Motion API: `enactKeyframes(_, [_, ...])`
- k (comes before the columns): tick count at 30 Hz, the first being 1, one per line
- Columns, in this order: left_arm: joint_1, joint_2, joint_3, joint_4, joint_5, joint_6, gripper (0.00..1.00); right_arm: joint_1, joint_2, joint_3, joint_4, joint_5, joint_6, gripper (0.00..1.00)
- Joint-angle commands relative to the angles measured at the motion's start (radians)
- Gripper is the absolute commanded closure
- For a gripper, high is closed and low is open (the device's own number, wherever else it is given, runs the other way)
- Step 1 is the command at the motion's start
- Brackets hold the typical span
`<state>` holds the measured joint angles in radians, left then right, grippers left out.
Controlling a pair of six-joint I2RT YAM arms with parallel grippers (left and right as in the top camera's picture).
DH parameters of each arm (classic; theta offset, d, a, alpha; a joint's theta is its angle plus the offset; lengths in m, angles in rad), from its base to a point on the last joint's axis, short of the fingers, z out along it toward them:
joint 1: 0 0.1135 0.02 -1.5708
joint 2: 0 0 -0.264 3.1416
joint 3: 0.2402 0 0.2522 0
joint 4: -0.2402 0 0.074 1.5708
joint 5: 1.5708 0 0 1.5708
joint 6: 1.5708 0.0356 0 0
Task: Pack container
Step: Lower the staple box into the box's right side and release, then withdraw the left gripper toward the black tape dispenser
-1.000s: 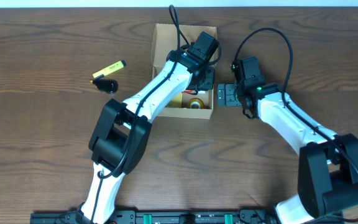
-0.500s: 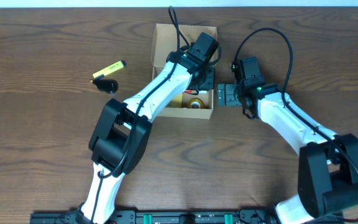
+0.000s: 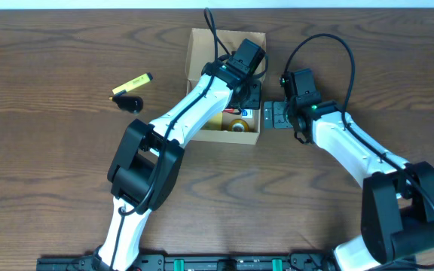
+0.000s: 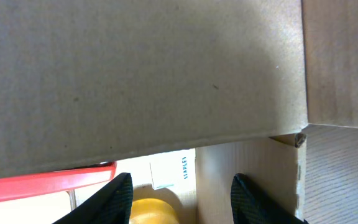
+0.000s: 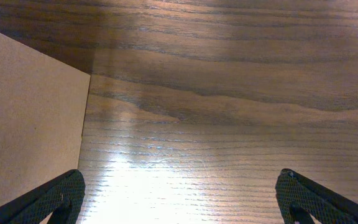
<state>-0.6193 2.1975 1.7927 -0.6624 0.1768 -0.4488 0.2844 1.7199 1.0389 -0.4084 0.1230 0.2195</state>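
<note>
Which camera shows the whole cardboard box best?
The overhead view: it shows the box in its full shape from above, open, with things inside. The left wrist view shows only a cardboard wall and a few of the things inside close up. The right wrist view catches just one side.

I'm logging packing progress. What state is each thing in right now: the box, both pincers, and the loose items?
container: open at the top, items inside.
left pincer: open, empty, inside the container.
right pincer: wide open, empty, over the table beside the container.
yellow highlighter: lying on the table, unpacked.
black item: on the table, unpacked.
yellow roll: lying in the container.
</note>
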Motion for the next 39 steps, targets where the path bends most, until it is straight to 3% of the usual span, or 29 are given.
enactKeyframes(1, [-0.002, 0.007, -0.006, -0.012, 0.007, 0.006, 0.48, -0.009, 0.008, -0.002, -0.003, 0.0, 0.011, 0.01])
enactKeyframes(8, [0.021, -0.031, 0.003, -0.069, -0.029, 0.085, 0.5, -0.009, 0.008, -0.002, -0.003, 0.0, 0.011, 0.01])
enactKeyframes(16, [0.041, -0.203, 0.003, -0.218, -0.121, 0.296, 0.5, -0.009, 0.008, -0.002, -0.003, 0.0, 0.011, 0.01])
enactKeyframes(22, [0.066, -0.355, 0.003, -0.278, -0.171, 0.371, 0.5, -0.009, 0.008, -0.002, -0.003, 0.0, 0.011, 0.01])
enactKeyframes(32, [0.192, -0.459, 0.003, -0.515, -0.311, 0.375, 0.54, -0.009, 0.008, -0.002, -0.003, 0.0, 0.011, 0.01])
enactKeyframes(39, [0.282, -0.459, 0.003, -0.504, -0.315, 0.367, 0.53, -0.009, 0.008, -0.002, -0.003, 0.0, 0.011, 0.01])
